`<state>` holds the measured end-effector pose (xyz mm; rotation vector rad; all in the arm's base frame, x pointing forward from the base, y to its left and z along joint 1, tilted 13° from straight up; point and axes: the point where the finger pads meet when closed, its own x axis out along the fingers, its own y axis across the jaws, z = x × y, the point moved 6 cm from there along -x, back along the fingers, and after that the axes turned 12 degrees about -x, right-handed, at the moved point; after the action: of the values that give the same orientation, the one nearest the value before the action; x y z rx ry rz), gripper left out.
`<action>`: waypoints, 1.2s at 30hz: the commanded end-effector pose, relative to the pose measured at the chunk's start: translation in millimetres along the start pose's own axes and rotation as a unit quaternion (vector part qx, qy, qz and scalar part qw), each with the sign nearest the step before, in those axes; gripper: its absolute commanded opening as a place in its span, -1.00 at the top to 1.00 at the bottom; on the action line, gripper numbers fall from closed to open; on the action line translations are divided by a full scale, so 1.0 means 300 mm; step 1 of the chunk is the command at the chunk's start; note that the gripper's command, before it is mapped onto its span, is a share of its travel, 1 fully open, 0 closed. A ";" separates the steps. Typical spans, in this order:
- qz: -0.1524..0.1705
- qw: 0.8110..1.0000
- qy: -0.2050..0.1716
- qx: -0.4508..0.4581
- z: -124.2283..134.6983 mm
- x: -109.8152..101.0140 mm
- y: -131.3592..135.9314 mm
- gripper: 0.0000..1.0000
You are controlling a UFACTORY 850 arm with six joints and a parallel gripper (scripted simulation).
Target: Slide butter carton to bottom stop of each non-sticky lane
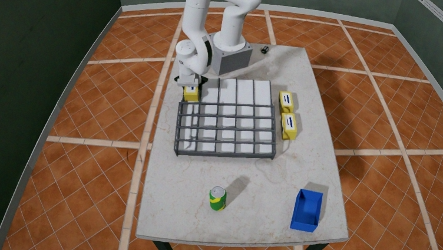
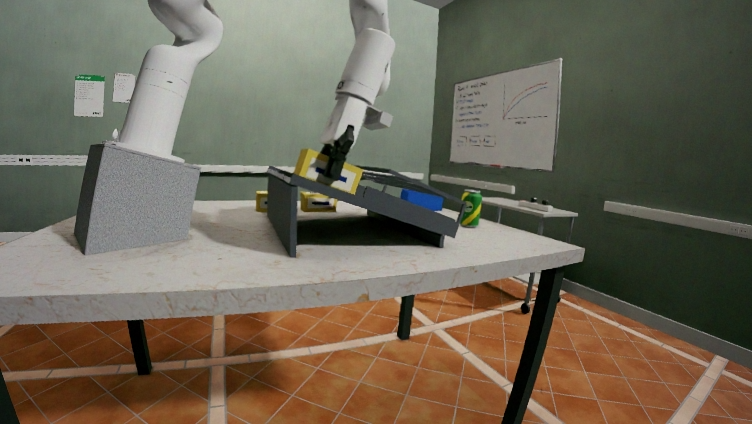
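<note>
The grey sloped shelf (image 1: 225, 122) with five white lanes stands mid-table; it also shows side-on in the exterior view (image 2: 368, 202). A yellow butter carton (image 1: 191, 93) lies at the top of the leftmost lane, also seen in the exterior view (image 2: 327, 171). My gripper (image 1: 188, 84) is right over this carton, fingers open around it (image 2: 333, 163). Two more butter cartons lie on the table to the right of the shelf, one farther back (image 1: 286, 101) and one nearer (image 1: 288, 125).
A green soda can (image 1: 217, 198) stands at the table front. A blue bin (image 1: 306, 210) sits at the front right. The robot's grey base (image 1: 231, 59) is behind the shelf. A small dark object (image 1: 264, 49) lies at the back edge.
</note>
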<state>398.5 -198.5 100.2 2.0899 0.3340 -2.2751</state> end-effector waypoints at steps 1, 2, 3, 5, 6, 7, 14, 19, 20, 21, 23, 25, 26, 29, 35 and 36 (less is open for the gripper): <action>0.000 1.000 0.001 0.000 -0.001 -0.002 0.001 -0.66; 0.000 1.000 0.001 0.000 -0.001 -0.002 0.001 -0.66; 0.000 1.000 0.001 0.000 -0.001 -0.002 0.001 -0.66; 0.000 1.000 0.001 0.000 -0.001 -0.002 0.001 -0.66; 0.000 1.000 0.001 0.000 -0.001 -0.002 0.001 -0.69; 0.000 1.000 0.001 0.000 -0.001 -0.002 0.001 -0.69; 0.000 1.000 0.001 0.000 -0.001 -0.002 0.001 -0.69; 0.000 1.000 0.001 0.000 -0.001 -0.002 0.001 -0.69; 0.000 1.000 0.001 0.000 -0.001 -0.002 0.001 -0.69; 0.000 1.000 0.001 0.000 -0.001 -0.002 0.001 -0.69; 0.000 1.000 0.001 0.000 -0.001 -0.002 0.001 -0.72; 0.000 1.000 0.001 0.000 -0.001 -0.002 0.001 -0.72; 0.000 1.000 0.001 0.000 -0.001 -0.002 0.001 -0.72; 0.000 1.000 0.001 0.000 -0.001 -0.002 0.001 -0.72; 0.000 1.000 0.001 0.000 -0.001 -0.002 0.001 -0.72; 0.000 1.000 0.001 0.000 -0.001 -0.002 0.001 -0.72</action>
<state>398.5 -198.5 100.2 2.0899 0.3340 -2.2751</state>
